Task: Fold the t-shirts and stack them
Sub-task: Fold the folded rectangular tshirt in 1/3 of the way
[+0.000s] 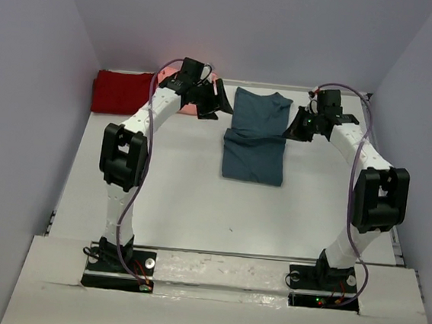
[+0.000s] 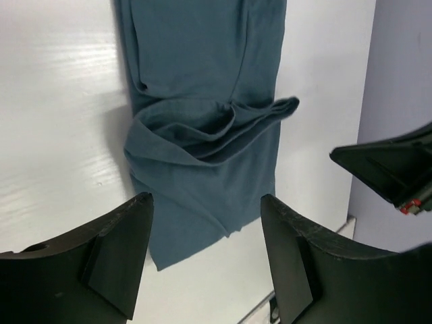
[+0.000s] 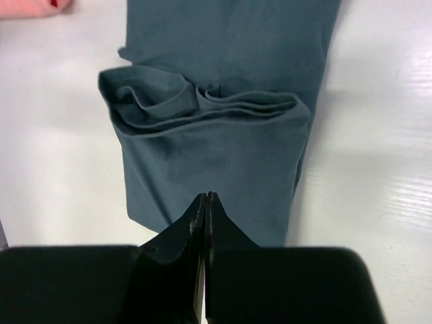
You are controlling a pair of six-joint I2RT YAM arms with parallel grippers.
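The white tabletop (image 1: 182,197) stood between pale walls, and the dark teal-blue cotton t-shirt (image 1: 256,147) lay at its far middle, folded narrow with a bunched ridge across it. My left claw (image 2: 206,202) gaped empty above the shirt. My right claw (image 3: 204,197) was pressed closed, seemingly on nothing. I judged both should pinch matching corners evenly and draw that ridge flat.

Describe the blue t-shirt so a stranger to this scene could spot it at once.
On the white table, look at the far middle. The blue t-shirt lies there as a long strip with a bunched fold across it. Only it is dark blue; the red t-shirt and pink t-shirt lie to its left.
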